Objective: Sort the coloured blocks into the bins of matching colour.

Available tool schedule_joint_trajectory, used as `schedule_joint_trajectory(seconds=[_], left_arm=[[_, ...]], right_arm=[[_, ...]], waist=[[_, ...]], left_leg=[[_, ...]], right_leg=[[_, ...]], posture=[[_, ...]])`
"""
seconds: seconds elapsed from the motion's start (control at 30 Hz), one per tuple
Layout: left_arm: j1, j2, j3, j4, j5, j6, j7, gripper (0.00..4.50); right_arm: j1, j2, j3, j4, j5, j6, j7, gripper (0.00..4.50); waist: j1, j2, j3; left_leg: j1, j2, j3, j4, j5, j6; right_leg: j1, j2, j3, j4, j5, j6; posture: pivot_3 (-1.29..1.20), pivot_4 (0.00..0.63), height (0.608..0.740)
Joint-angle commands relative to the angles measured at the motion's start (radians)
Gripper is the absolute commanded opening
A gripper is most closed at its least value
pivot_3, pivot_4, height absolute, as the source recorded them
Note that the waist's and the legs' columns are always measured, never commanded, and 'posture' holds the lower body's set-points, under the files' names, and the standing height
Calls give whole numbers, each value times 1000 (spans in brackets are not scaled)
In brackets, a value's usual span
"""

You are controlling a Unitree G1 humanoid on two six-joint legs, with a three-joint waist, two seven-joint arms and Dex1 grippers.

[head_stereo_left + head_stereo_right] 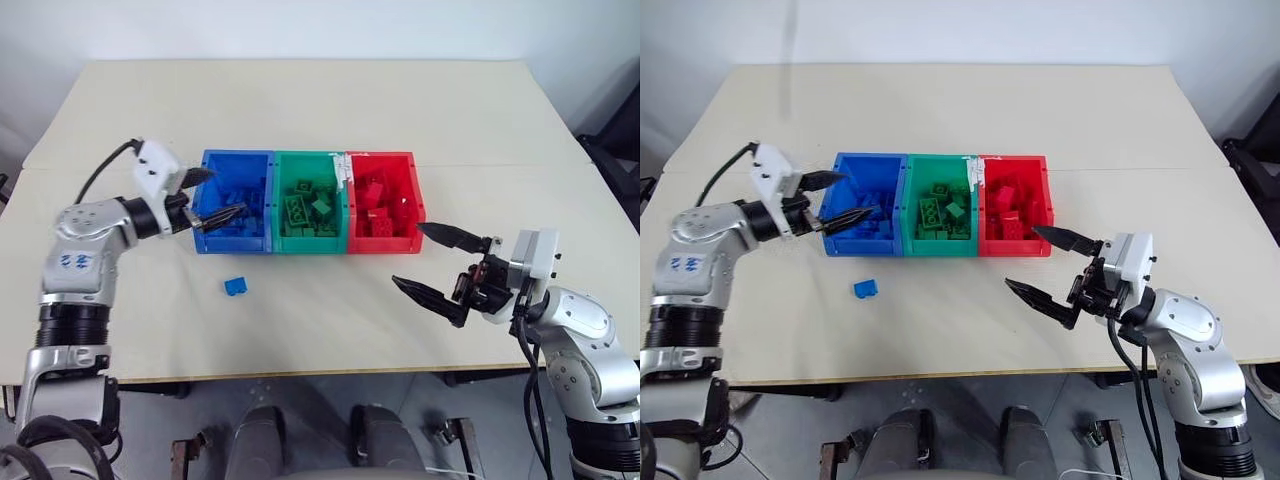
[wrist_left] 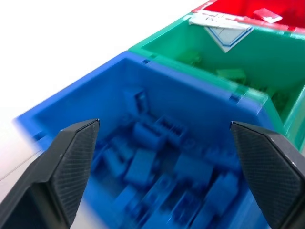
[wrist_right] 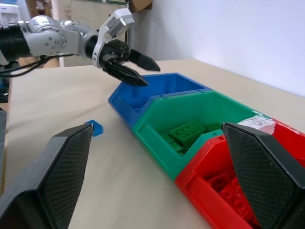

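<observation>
Beige table (image 1: 330,110): blue bin (image 1: 236,202), green bin (image 1: 310,203), red bin (image 1: 381,203) seemingly hold matching blocks.

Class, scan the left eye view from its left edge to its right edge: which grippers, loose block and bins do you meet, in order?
Left gripper → loose blue block → blue bin → green bin → red bin → right gripper.

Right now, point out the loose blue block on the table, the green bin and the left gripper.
loose blue block (image 1: 236,286), left eye view, its top face.
green bin (image 1: 310,243), left eye view, its near wall.
left gripper (image 1: 212,196), left eye view, midway between its fingertips.
</observation>
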Motion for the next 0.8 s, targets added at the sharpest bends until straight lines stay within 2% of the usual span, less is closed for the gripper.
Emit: schedule_joint_trajectory(seconds=[0.03,0.27,0.47,0.6,0.8], left_arm=[[132,59,131,-36,-85,-123,-143,4480],[452,154,334,39,-85,-311,-250,4480],[643,144,430,-39,-131,-332,-277,4480],[695,119,390,-136,-145,-291,-266,4480],[653,110,213,-311,-101,-114,-179,4480]], right_arm=[[-12,-36,15,36,-7,-46,100,4500],[-57,-67,64,129,-33,-80,240,4500],[-74,-80,86,178,-48,-102,315,4500],[-90,-85,87,197,-51,-103,336,4500],[-85,-99,73,195,-50,-98,335,4500]], waist=[[-9,0,0],[-11,0,0],[-8,0,0],[-9,0,0],[-10,0,0]], left_leg=[[0,0,0,0,0,0],[0,1,1,0,-1,1],[0,1,1,0,-4,5],[1,1,1,0,-4,5],[1,1,1,0,-4,5]], right_leg=[[0,0,0,0,0,0],[0,-1,0,-1,0,0],[0,-1,-1,-1,0,-1],[0,-1,-1,-1,0,-1],[0,-1,-1,-1,0,-2]], posture=[[0,150,740],[0,150,740],[0,150,740],[0,150,740],[0,150,740]])
